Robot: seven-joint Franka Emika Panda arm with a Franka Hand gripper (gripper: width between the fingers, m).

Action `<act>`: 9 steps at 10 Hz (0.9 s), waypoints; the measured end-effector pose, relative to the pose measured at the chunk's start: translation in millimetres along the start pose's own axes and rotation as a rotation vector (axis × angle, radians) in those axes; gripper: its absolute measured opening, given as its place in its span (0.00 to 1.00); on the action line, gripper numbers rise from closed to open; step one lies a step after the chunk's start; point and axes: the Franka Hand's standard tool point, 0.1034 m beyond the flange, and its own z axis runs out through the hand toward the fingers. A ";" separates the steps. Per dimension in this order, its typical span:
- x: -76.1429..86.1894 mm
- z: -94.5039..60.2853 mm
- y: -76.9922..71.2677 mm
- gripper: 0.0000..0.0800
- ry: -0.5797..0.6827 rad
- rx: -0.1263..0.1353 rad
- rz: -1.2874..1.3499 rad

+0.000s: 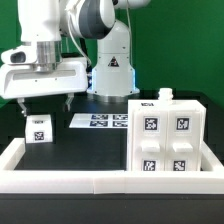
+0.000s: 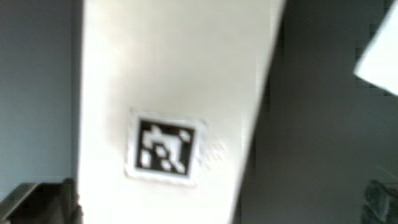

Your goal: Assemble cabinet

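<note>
One long white insert piece point(image 2: 178, 90), lengthwise between the wide-apart, empty fingers point(image 2: 36, 206)

No words, numbers or brand names are reading legibly in either view. Square black-and-white tags point(image 1: 150, 125) are showing as the main marks. Four are sitting on the front face of the cabinet body point(image 1: 165, 146), one on the small white piece point(image 1: 38, 127), and several on the marker board point(image 1: 100, 121). A small triangular sign point(image 1: 112, 68) is showing on the arm base point(image 1: 110, 85), its content too small to tell. In the wrist view, one blurred tag is showing on a white panel point(image 2: 178, 60).
</note>
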 end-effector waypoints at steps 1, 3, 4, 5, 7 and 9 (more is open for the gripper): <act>2.7 2.1 3.1 1.00 0.001 -0.002 -0.003; -0.3 9.2 9.6 1.00 0.000 -0.005 -0.014; 1.5 9.8 14.8 1.00 0.002 -0.008 -0.014; 1.9 11.3 15.4 1.00 0.002 -0.009 -0.014; -0.2 17.4 12.2 1.00 -0.001 -0.007 -0.016; -5.4 26.9 11.0 1.00 -0.006 -0.008 -0.020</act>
